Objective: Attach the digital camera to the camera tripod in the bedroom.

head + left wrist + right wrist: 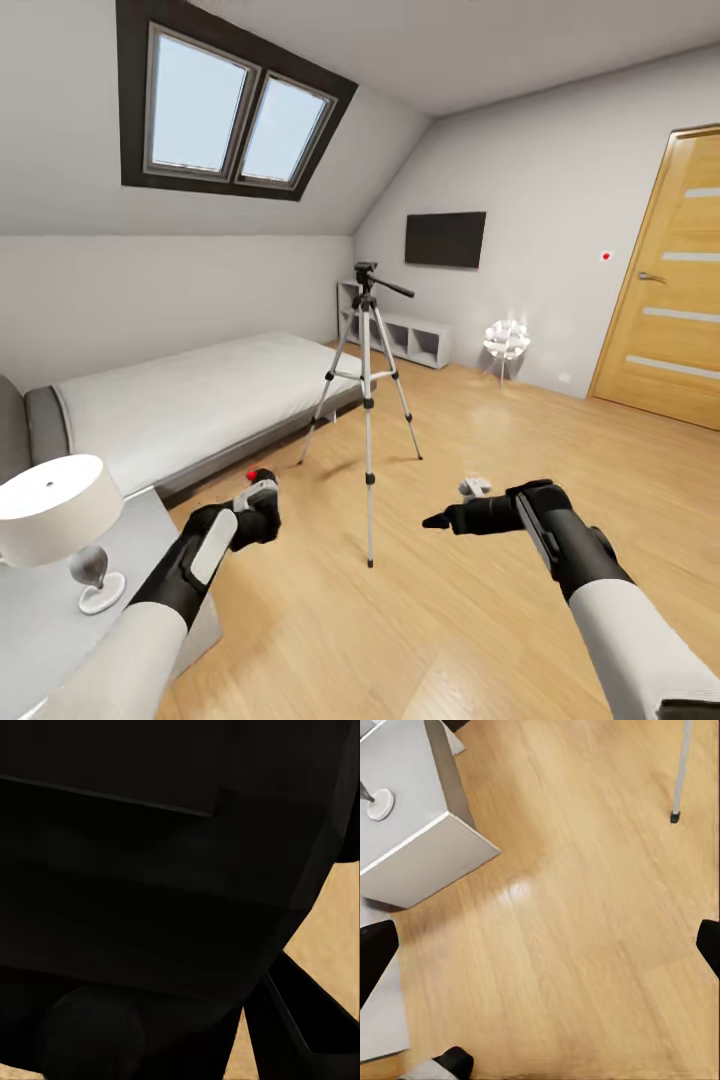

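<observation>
The camera tripod (366, 385) stands upright on the wood floor in the middle of the bedroom, with its black head and pan handle (372, 277) bare on top. My left gripper (250, 518) is shut on the digital camera (260, 492), low and to the tripod's left; the red dot (252, 474) shows above it. The camera's dark body (150, 885) sits close in front of the left wrist view. My right gripper (438, 520) hangs open to the right of the tripod's near leg (369, 500), with nothing in it. One tripod foot (675, 816) is in the right wrist view, past my open right gripper (540, 949).
A low grey bed (190, 400) lies left of the tripod. A grey nightstand (150, 520) with a white lamp (55, 510) stands at near left. At the far wall are a white shelf (405, 335), a TV (445, 239) and a spiky white lamp (506, 343); a wooden door (670, 290) is at right.
</observation>
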